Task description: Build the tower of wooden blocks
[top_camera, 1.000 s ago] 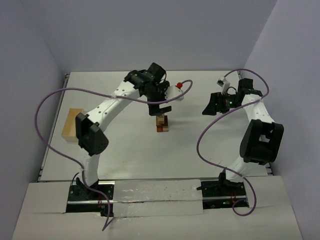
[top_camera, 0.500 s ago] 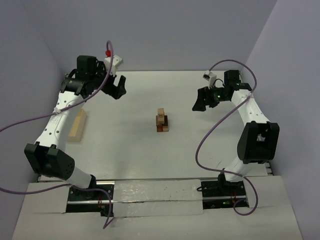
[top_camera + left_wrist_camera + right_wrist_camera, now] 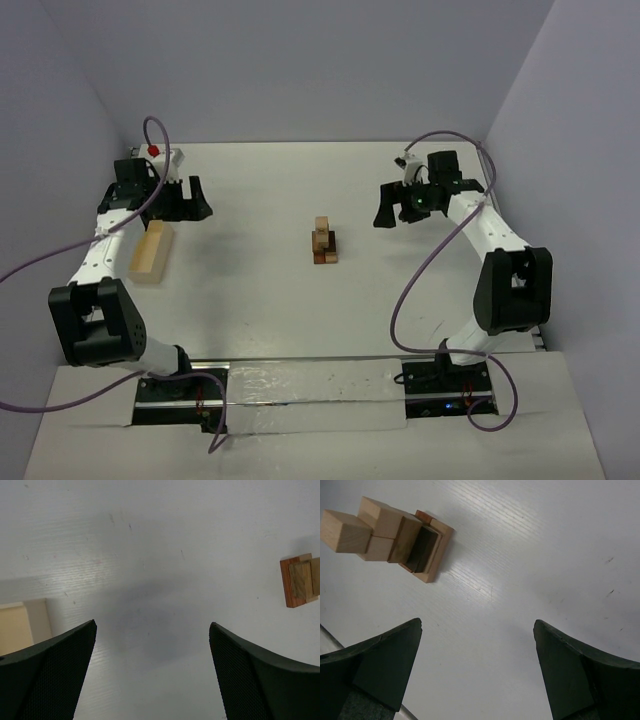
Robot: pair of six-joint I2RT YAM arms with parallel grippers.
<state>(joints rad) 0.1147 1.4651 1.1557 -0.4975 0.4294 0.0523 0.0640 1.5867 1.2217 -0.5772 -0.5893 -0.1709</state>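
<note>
A small tower (image 3: 323, 241) of wooden blocks stands alone near the middle of a white table (image 3: 250, 300), with both robot arms drawn well back from it. Reddish-brown (image 3: 284, 582) and dark (image 3: 423, 547) blocks form the bottom of the stack. Tan blocks (image 3: 342, 530) sit on top, and from the right wrist view the uppermost one juts out past the block beneath it.

The left gripper (image 3: 183, 208) hangs over the far left of the table with its fingers spread wide and nothing between them. A pale wooden box (image 3: 150, 250) lies just below it by the table's left edge, and the left wrist view catches a corner of that box beside one finger.

The right gripper (image 3: 395, 215) is at the far right, turned toward the tower, its fingers also spread wide over bare tabletop. Purple cables (image 3: 420, 270) loop from each arm.
</note>
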